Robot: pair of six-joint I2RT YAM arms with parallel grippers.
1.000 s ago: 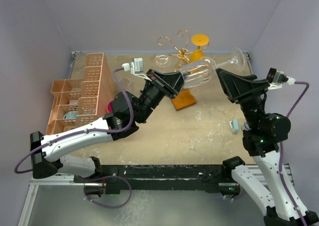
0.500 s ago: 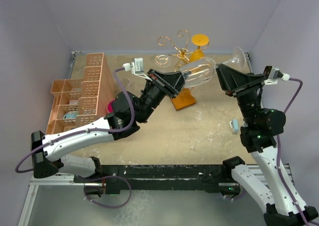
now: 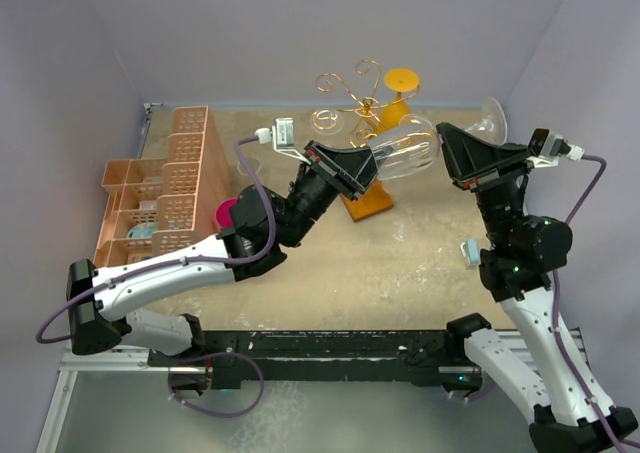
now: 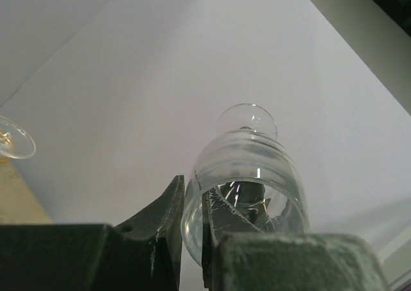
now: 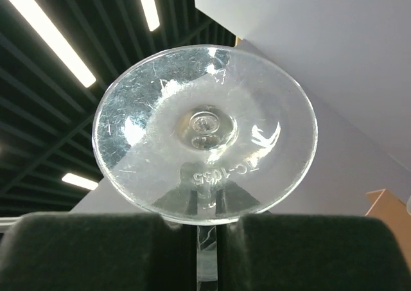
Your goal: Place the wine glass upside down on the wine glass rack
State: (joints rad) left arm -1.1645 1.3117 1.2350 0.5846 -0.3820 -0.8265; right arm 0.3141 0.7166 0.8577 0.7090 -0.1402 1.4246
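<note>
The wine glass (image 3: 405,151) lies on its side up in the air, with its stem pointing right. The left pincer (image 3: 368,165) pinches the bowl's rim. The right pincer (image 3: 447,145) is closed thin on the stem, by the bowl. The wine glass rack (image 3: 352,98) stands just behind, nearer the left arm.

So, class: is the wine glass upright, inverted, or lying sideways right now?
Sideways: the wine glass hangs roughly level, bowl in the left end effector, stem in the right end effector.

Clear wine glass (image 3: 405,148), gold wine glass rack (image 3: 375,201), orange lattice crate (image 3: 185,168).
</note>
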